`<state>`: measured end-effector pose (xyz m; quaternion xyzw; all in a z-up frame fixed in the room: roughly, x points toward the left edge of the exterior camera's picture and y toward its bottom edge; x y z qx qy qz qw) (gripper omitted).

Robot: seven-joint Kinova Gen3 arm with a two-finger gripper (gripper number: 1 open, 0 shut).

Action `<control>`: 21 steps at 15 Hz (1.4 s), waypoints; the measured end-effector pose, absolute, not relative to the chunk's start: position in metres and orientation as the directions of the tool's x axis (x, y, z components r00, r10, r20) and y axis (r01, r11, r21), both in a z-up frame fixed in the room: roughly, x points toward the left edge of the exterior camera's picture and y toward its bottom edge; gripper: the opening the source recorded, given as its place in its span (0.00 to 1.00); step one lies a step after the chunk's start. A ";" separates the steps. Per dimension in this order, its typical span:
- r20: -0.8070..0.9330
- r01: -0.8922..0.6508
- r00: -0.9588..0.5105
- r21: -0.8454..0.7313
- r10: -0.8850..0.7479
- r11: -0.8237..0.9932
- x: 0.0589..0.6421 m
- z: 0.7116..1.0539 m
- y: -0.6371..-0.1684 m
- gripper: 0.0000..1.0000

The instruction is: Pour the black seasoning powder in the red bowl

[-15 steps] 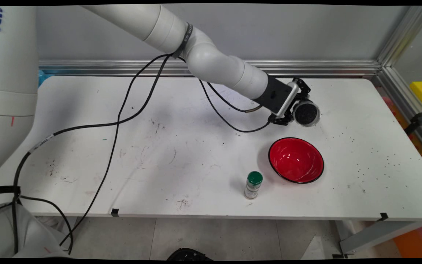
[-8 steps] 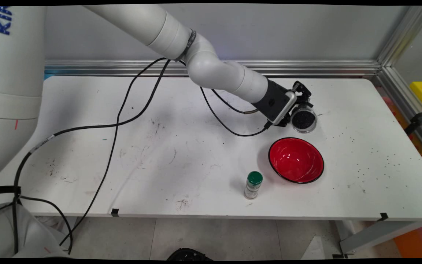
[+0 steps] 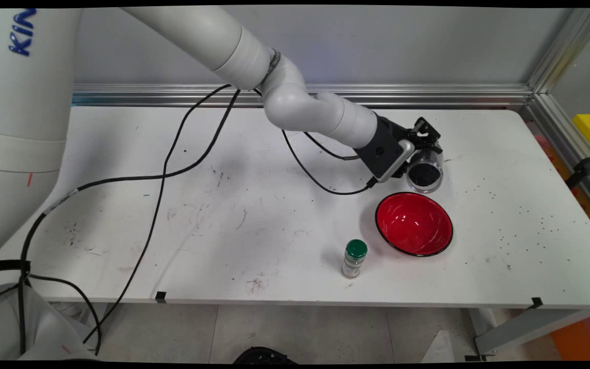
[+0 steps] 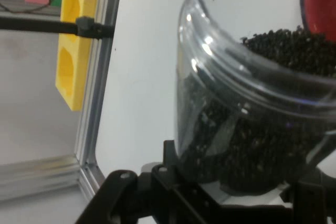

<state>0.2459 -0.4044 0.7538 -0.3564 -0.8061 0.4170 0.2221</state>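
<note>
Jar (image 3: pixel 424 172) of black granules (image 4: pixel 273 129) held tilted in gripper (image 3: pixel 418 154), fingers closed on its body, mouth toward table's near edge, just behind red bowl (image 3: pixel 414 224), toward table's right end. Clear plastic: probably rigid, smooth, slippery; open top, spills easily; hold mid-body. Green-capped bottle (image 3: pixel 354 259) near bowl.

Pretty scuffed-up white rectangular table (image 3: pixel 213 225), with grey smudges and scratches across the middle and left, and tiny black specks scattered over the right end (a few more near the far right side). Sitting on it are a glossy red bowl with a black rim (image 3: pixel 414 223) and, just beside it to the near left, a small upright clear spice jar with a green cap (image 3: pixel 354 258). A black cable (image 3: pixel 162 177) droops down onto the left part of the tabletop.
</note>
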 end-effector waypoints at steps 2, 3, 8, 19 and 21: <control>0.032 0.406 -0.631 -0.837 0.775 0.365 0.244 0.752 -0.404 0.00; 0.015 0.416 -0.621 -0.841 0.783 0.346 0.243 0.751 -0.403 0.00; -0.046 0.442 -0.596 -0.852 0.801 0.280 0.242 0.746 -0.403 0.00; -0.161 0.466 -0.553 -0.873 0.818 0.144 0.238 0.737 -0.403 0.00; -0.180 0.470 -0.546 -0.874 0.818 0.122 0.237 0.736 -0.402 0.00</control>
